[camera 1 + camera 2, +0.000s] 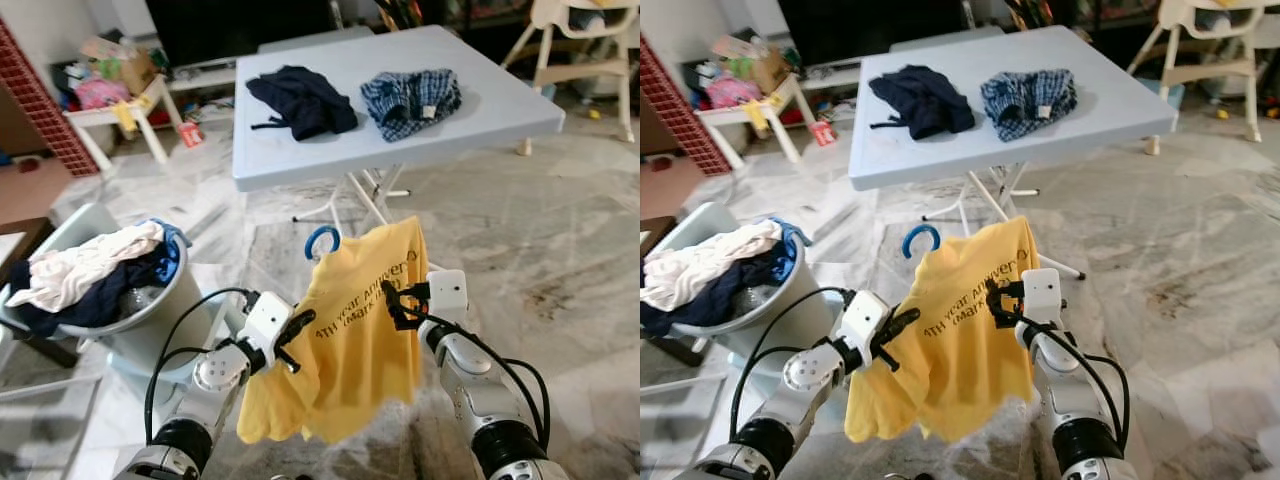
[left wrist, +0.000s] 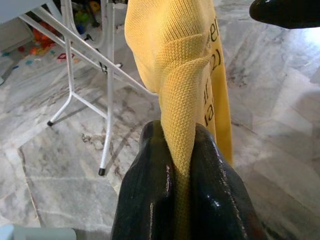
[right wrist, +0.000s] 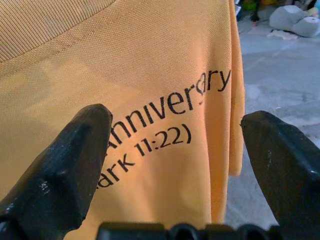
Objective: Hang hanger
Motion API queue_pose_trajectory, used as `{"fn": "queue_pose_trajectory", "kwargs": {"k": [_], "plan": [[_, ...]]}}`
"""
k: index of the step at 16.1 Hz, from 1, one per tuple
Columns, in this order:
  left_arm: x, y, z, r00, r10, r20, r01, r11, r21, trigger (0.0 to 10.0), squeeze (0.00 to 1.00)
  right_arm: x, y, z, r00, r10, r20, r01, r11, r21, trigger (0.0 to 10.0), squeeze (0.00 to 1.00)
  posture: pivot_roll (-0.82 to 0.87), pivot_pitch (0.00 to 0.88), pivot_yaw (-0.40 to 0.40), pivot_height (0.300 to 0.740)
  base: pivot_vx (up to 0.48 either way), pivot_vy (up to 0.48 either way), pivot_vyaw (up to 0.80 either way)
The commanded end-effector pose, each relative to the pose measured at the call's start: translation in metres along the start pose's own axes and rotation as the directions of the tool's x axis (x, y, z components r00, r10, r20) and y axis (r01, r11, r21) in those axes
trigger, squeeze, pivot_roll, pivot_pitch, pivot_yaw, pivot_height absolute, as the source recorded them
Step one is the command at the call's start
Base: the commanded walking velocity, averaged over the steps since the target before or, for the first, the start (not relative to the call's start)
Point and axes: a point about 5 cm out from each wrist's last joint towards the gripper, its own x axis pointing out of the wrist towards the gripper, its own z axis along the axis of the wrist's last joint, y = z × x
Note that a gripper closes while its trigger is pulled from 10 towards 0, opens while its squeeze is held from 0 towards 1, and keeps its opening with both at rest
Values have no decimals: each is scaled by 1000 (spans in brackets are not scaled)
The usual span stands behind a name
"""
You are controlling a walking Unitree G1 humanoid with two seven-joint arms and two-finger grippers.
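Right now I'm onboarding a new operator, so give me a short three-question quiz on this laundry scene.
1. True or false: the left gripper has its fingers shut on the yellow shirt.
2. What colour is the hanger hook above the shirt's collar?
3. How many garments lie on the table? A) one B) two C) four

Key: 1 true, as the left wrist view shows cloth pinched between the fingers; the right gripper is open before the print. 2 blue. 3 B.
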Motion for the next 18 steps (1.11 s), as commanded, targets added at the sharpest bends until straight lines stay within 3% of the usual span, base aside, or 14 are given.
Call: {"fn": "queue_pose_trajectory", "kwargs": {"k": [1,10,18], "plan": [[-1,15,11,998,40,40,-41,999,8,0,0,1,4,4,1000,11,22,-11,1000,-6,10000,0,-207,0,129,740,0,465,-606],[0,17,14,997,51,50,-52,999,6,0,0,2,2,14,996,-30,87,29,999,14,10000,0,-204,0,136,740,0,459,-59],[-4,18,11,992,94,78,-89,994,-63,0,0,0,1,18,991,-48,124,48,999,3,10000,0,-211,0,133,740,60,0,0]]}}
